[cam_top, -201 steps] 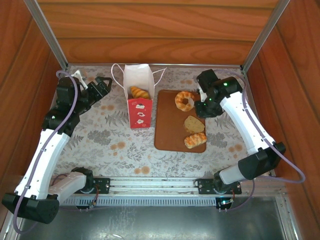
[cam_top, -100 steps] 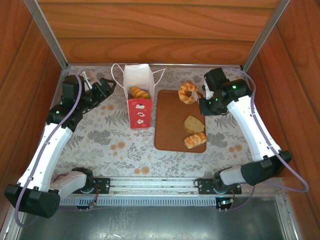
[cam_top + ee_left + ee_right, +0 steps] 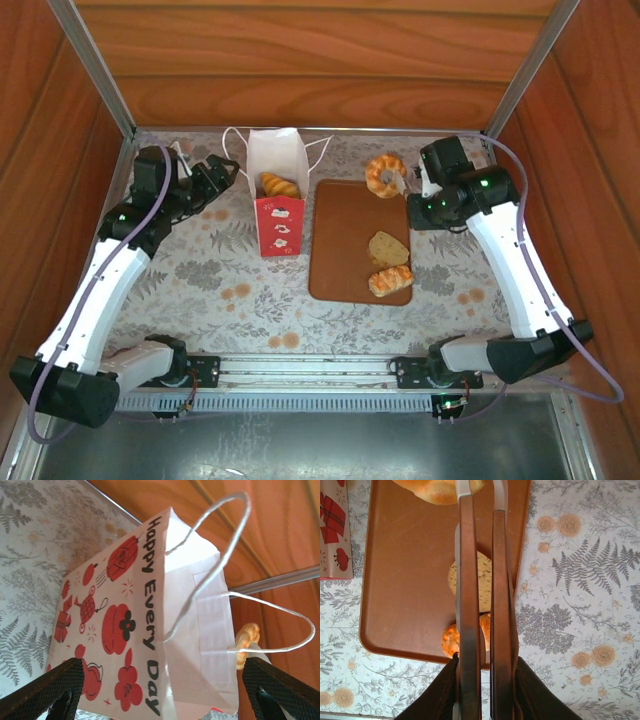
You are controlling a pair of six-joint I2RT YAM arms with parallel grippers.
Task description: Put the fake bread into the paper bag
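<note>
Two pastries, a tan slice and a glazed roll, lie on the board at mid-frame; a croissant sits inside the paper bag left of it. Your right fingers hold tongs that pinch the ring doughnut at the board's upper edge; it looks light and stiff, so hold its rim. Your left fingers are spread beside the bag, lettered "Happy Every Day".

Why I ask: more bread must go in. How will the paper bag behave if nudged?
The paper bag stands tall on a narrow base, so a sideways nudge would probably tip it. Its thin walls likely crumple rather than resist. The croissant inside probably adds little ballast.
</note>
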